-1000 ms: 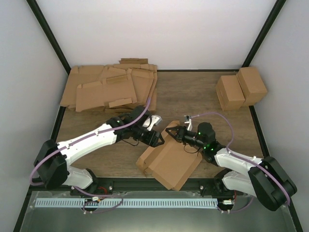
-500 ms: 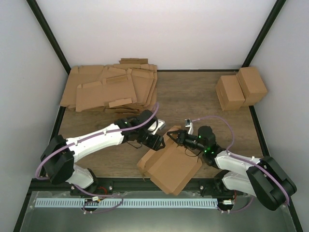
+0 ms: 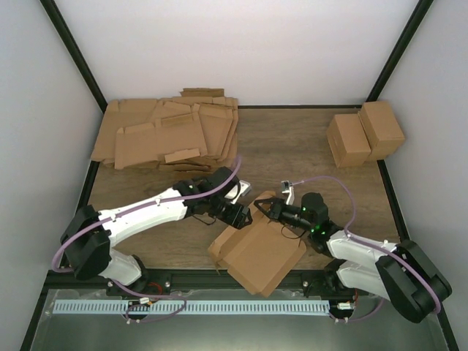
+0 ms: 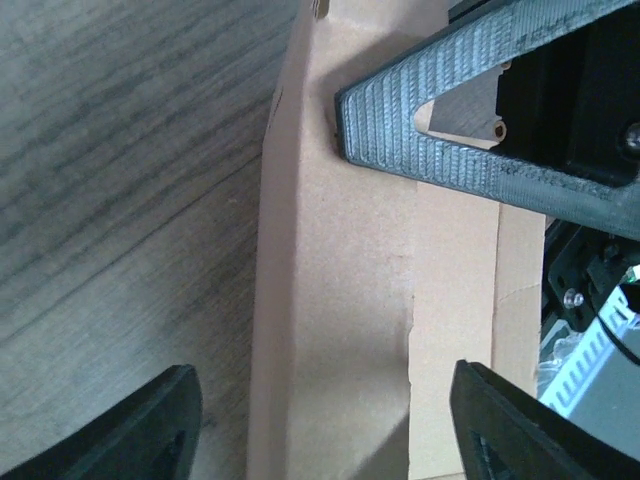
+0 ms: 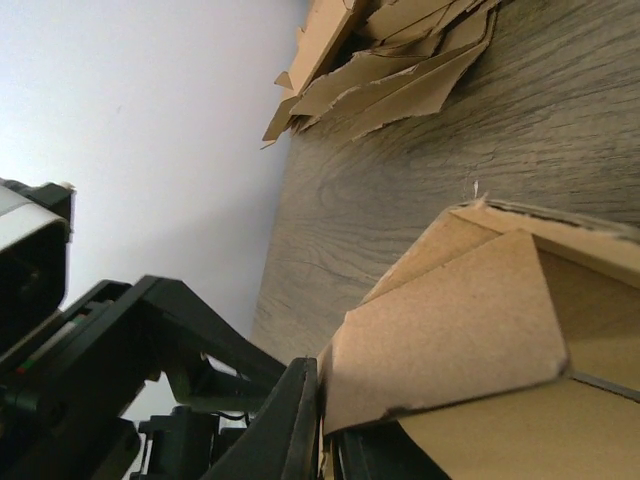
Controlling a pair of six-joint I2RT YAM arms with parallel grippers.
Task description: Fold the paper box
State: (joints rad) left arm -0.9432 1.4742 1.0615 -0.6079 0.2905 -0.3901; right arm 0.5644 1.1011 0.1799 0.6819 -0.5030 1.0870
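The paper box (image 3: 259, 248) is a brown cardboard piece lying partly folded near the table's front edge, one flap raised at its far end. My right gripper (image 3: 257, 205) is shut on that flap (image 5: 450, 330), its jaws (image 5: 325, 425) pinching the flap's edge. My left gripper (image 3: 239, 213) is open just left of it. In the left wrist view its fingertips (image 4: 150, 430) stand wide apart astride the box's long folded edge (image 4: 340, 300) without touching it. A ribbed finger of the right gripper (image 4: 470, 120) shows at the top there.
A pile of flat die-cut cardboard sheets (image 3: 168, 135) lies at the back left, also seen in the right wrist view (image 5: 390, 60). Two blocky brown cartons (image 3: 364, 133) stand at the back right. The box's near corner reaches the table's front rail (image 3: 183, 278).
The left arm has shifted slightly right and nearer, keeping its gripper over the box's left edge. The right gripper has drawn the flap slightly nearer, and the box has shifted a little.
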